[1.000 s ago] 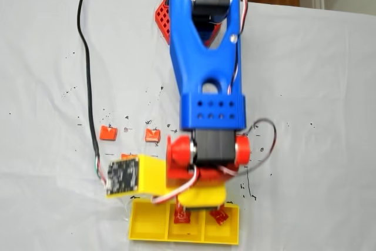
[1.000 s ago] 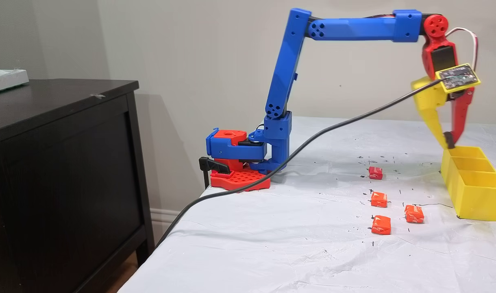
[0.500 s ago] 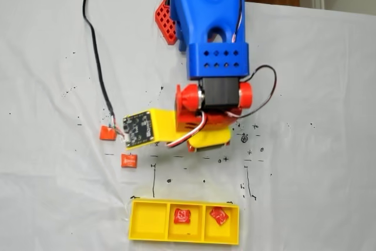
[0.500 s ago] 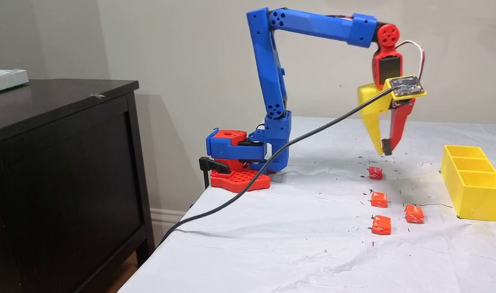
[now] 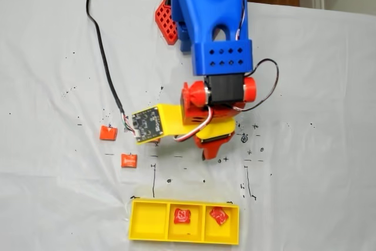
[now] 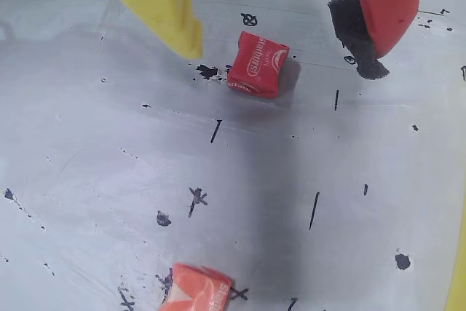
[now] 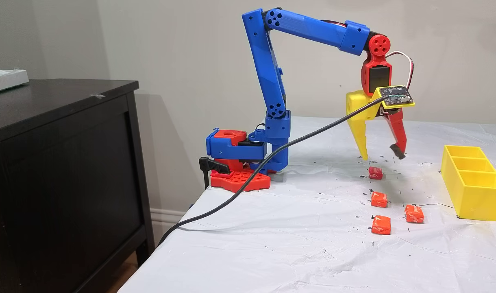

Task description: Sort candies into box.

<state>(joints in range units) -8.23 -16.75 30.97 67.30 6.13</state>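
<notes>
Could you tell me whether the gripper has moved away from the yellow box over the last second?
Yes. In a fixed view the gripper has pulled back from the box, opened, and now hangs above the red candy.

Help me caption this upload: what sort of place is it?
Probably a room at home used as a hobby robotics spot: a table under a marked white sheet, a dark wooden cabinet beside it, plain wall, and a 3D-printed arm.

top-down over table | low side-on | wrist close, facing cloth
</notes>
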